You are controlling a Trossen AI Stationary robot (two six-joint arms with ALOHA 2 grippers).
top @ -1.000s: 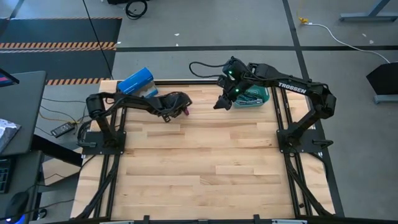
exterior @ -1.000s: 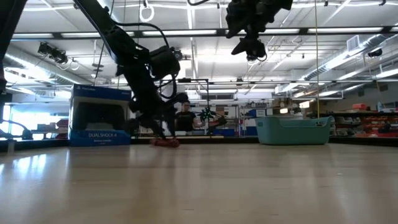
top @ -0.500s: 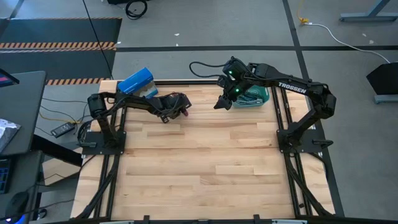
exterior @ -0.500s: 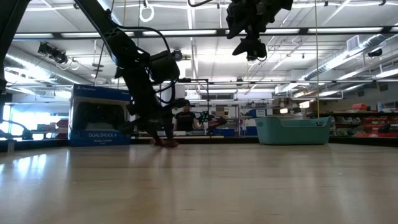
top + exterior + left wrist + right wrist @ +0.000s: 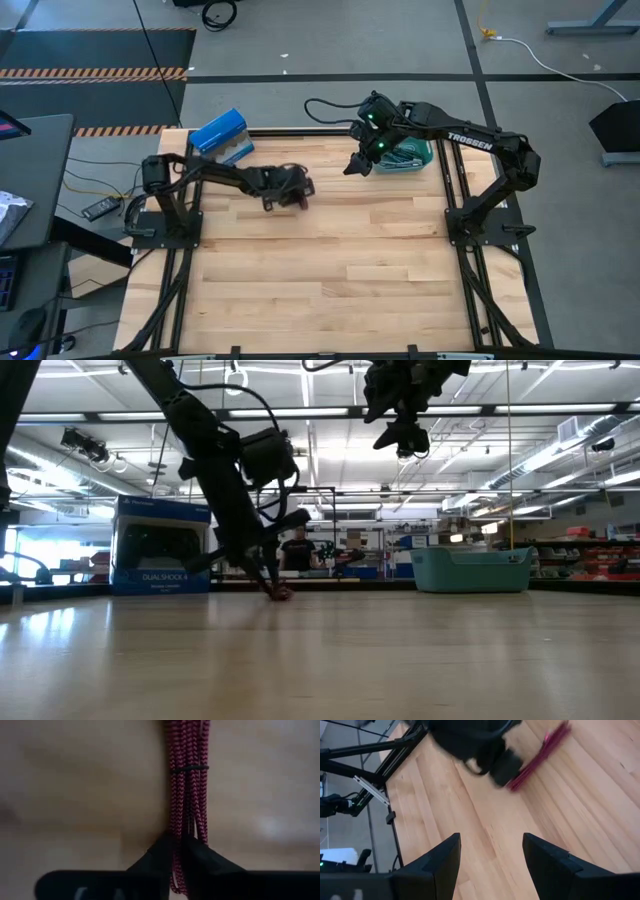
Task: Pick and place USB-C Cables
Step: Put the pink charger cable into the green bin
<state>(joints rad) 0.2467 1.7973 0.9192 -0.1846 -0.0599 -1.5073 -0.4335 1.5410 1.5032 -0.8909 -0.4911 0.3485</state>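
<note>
Pale plank worktop (image 5: 330, 270) lies under me, with a blue cardboard box (image 5: 218, 131) at its far left corner and a teal plastic bin (image 5: 412, 153) by the far edge. Since a moment ago my left hand (image 5: 299, 192) has slid away from that far edge and pinched narrow onto the maroon braided USB-C cable bundle (image 5: 187, 780), which lies flat, stretching straight out beyond my fingertips (image 5: 205, 862). My right hand (image 5: 352, 167) hovers spread wide beside the bin.
</note>
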